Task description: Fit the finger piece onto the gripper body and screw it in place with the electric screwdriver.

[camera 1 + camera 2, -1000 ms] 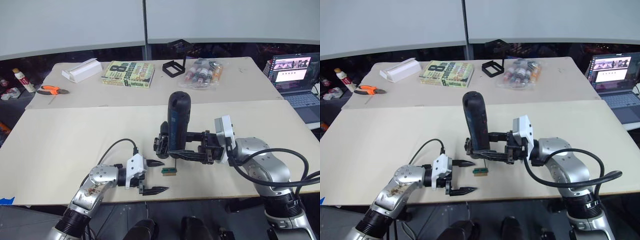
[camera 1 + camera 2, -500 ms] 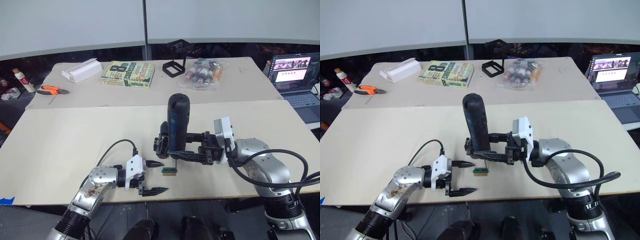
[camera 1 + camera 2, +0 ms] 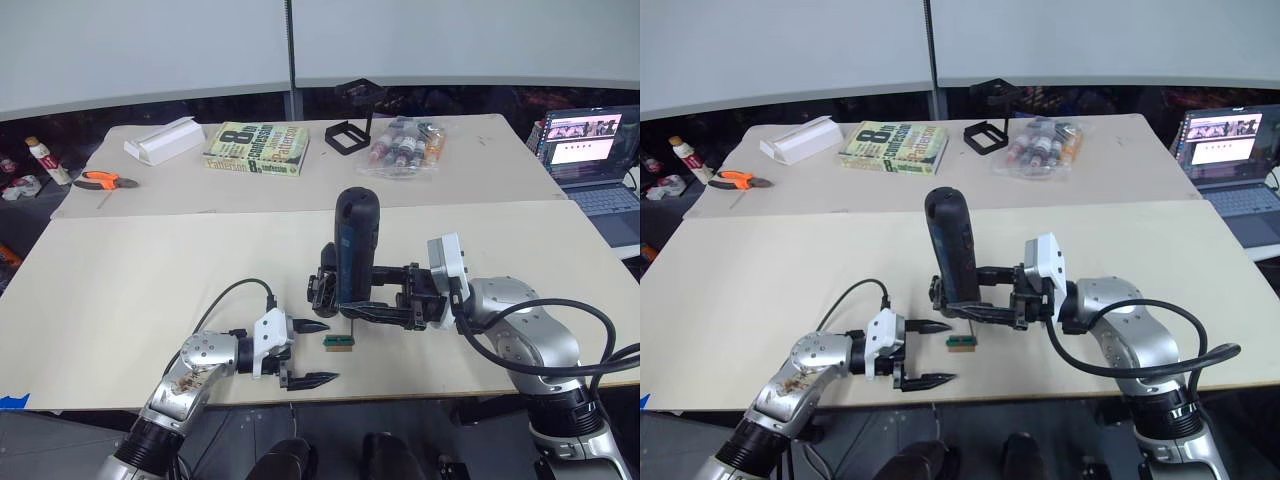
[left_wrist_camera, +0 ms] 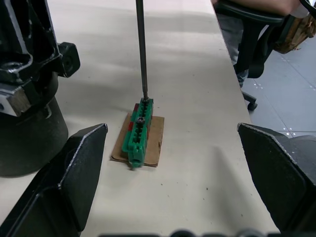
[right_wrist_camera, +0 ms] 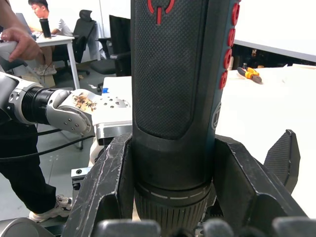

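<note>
The right gripper (image 3: pixel 345 303) is clamping the cylindrical, textured electric screwdriver (image 3: pixel 357 245) upright, its thin metal bit (image 4: pixel 141 49) touching a ridged green block (image 4: pixel 138 132). The left gripper (image 3: pixel 312 352) is hanging spread, empty.

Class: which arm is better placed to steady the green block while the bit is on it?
Left. Its open gripper already straddles the green block; the right gripper is shut on the upright screwdriver.
</note>
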Robot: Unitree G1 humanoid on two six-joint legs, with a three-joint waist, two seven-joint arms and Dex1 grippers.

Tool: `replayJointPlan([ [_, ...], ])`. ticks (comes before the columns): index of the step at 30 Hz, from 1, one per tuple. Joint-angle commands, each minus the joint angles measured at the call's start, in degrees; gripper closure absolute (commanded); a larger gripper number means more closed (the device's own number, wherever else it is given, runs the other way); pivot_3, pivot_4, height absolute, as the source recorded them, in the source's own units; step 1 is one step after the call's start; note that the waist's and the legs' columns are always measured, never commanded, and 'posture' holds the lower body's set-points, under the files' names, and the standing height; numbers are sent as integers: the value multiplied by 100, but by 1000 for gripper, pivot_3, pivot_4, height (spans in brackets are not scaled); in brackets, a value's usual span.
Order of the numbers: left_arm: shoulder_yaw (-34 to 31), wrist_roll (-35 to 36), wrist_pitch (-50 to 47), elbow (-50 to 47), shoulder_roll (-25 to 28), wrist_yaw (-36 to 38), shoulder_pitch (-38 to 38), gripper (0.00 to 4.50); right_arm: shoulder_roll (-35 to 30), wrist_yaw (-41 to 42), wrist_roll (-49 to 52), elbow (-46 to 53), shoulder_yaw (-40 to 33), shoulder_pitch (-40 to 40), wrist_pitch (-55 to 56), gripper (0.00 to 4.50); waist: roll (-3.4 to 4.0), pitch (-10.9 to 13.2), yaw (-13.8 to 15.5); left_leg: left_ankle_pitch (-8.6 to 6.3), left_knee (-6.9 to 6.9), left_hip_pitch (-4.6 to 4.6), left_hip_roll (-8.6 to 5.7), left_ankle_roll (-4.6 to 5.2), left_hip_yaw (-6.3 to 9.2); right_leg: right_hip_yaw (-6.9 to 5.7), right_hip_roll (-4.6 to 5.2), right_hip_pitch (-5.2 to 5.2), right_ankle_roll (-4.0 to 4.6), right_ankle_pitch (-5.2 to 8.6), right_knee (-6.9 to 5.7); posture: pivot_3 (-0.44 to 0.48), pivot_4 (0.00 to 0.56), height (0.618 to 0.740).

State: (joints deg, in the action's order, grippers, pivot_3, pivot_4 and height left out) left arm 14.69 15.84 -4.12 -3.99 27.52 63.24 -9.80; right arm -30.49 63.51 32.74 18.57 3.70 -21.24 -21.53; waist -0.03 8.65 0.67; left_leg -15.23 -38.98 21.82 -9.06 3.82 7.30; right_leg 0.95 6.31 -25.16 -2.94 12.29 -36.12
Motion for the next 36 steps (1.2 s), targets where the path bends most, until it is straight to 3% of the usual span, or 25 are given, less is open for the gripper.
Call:
replayJointPlan([
  [1, -12, 32, -31, -107, -22, -25, -77, 0, -2, 7, 93, 186, -67, -37, 130, 2637, 0, 0, 0, 0, 0, 0, 0, 0, 0, 0, 0, 0, 0, 0, 0, 0, 150, 740],
  [24, -171, 116, 25, -207, 131, -4, -10, 0, -142, 1, 554, 394, -400, -305, 22, 2637, 0, 0, 0, 0, 0, 1, 0, 0, 0, 0, 0, 0, 0, 0, 1, 0, 150, 740],
  [36, -770, 566, 321, -444, 191, 13, 355, 0, -645, 3, 1425, 550, -1089, -490, -440, 2637, 0, 0, 2, 0, 1, 2, 1, 1, 0, 0, 8, 0, 0, 0, 3, 0, 150, 740],
])
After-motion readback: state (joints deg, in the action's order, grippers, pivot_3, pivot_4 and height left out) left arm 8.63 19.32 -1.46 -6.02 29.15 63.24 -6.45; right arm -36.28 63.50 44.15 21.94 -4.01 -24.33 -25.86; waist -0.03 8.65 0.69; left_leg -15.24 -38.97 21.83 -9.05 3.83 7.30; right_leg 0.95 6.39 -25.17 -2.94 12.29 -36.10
